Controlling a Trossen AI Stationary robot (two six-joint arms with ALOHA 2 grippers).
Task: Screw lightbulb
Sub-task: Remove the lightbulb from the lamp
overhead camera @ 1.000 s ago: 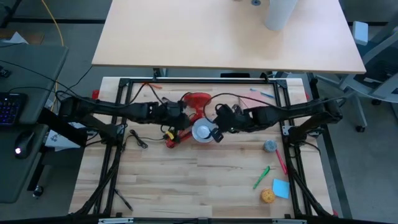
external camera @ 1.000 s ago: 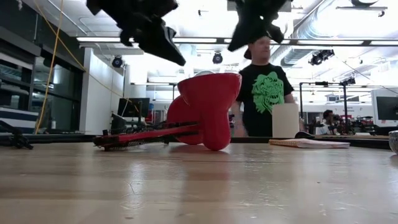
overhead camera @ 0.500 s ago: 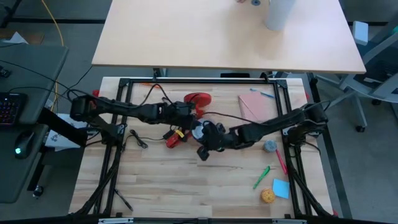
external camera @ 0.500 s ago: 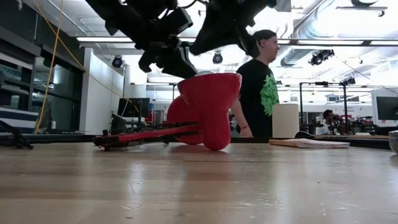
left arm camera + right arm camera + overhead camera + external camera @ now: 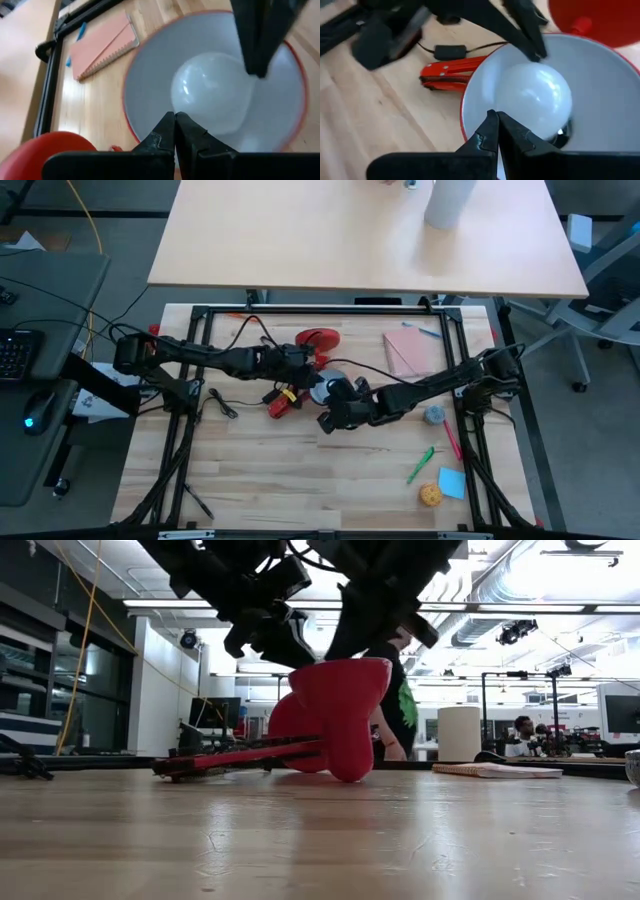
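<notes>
Here we see both sets of jaws clenched on nothing: the left gripper (image 5: 175, 131) and right gripper (image 5: 497, 131) hover over the shade (image 5: 615, 115), where the lightbulb (image 5: 535, 97) sits. The lamp's red base (image 5: 320, 339) lies at twelve o'clock on the bench (image 5: 300, 470).

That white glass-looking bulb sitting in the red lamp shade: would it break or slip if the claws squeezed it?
The smooth white lightbulb looks glossy and rounded, so fingers would probably slide off it. It seems thin-walled, likely light and fragile. Seated inside the red-rimmed lamp shade, it probably won't roll away.
</notes>
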